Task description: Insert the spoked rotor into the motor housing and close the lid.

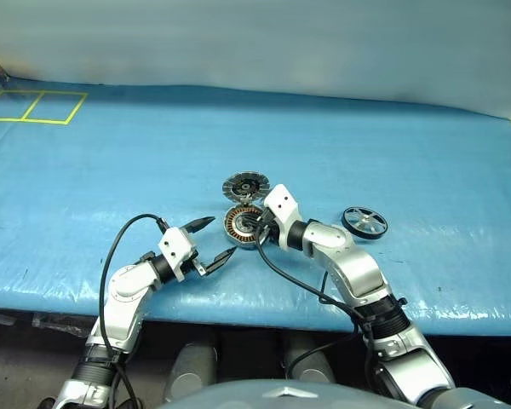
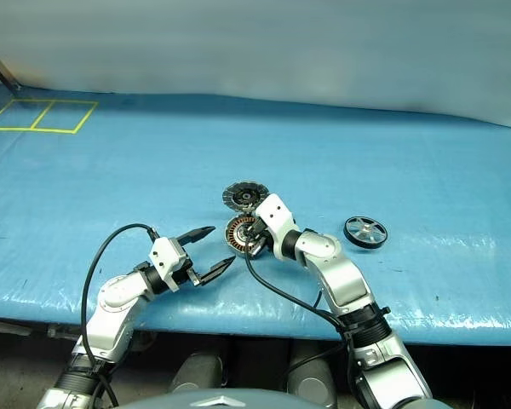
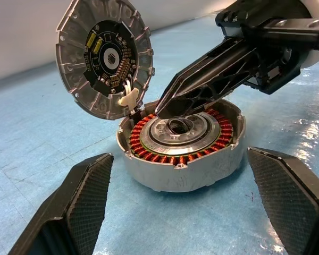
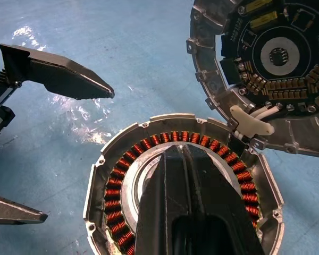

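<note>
Right gripper [image 3: 167, 106] has its two fingers pressed together, empty, tips pointing down into the open motor housing [image 3: 181, 170], at or just above the silver central hub [image 3: 179, 129]; contact cannot be judged. The copper winding ring [image 4: 114, 196] is exposed all round. The lid [image 3: 103, 56] stands swung open at the housing's far rim, joined there by a white connector [image 4: 250, 125], circuit-board face showing. Left gripper [image 1: 211, 243] is spread wide and empty, level, just beside the housing on the robot's left, not touching. The spoked rotor [image 1: 364, 222] lies flat on the blue table cover [image 1: 111, 170], well apart to the right of the housing.
</note>
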Available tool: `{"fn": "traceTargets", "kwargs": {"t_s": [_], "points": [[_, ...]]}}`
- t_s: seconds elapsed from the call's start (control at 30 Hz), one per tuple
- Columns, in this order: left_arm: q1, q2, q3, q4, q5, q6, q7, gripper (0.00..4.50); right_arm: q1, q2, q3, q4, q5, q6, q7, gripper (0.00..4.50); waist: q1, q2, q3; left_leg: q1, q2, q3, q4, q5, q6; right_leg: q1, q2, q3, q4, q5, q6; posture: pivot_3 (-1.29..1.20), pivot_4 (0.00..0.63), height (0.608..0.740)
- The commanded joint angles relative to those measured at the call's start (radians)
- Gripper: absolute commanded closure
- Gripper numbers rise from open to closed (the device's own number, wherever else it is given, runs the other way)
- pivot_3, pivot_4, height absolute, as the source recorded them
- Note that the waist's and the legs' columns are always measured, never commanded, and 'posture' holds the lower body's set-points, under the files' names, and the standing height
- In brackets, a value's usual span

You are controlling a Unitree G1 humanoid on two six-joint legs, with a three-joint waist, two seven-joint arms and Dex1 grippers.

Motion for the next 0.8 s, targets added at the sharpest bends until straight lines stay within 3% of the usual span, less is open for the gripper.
{"fn": "traceTargets", "kwargs": {"t_s": [0.03,0.8], "points": [[-0.004,0.001,0.002,-0.006,0.001,-0.016,0.008,0.09,-0.019,0.01,-0.014,-0.013,0.012,-0.006,-0.002,4.48,0.0,0.0,0.0,0.0,0.0,0.0,0.0,0.0,0.0,0.0,0.0,0.0,0.0,0.0,0.0,0.0,0.15,0.74],[0.005,-0.011,-0.014,-0.02,0.001,-0.01,0.007,0.09,0.005,-0.036,0.08,-0.031,-0.106,0.104,-0.063,4.48,0.001,0.0,-0.001,0.001,0.0,0.0,0.0,0.0,0.0,0.001,0.0,0.0,0.0,0.0,0.0,0.0,0.15,0.74]]}}
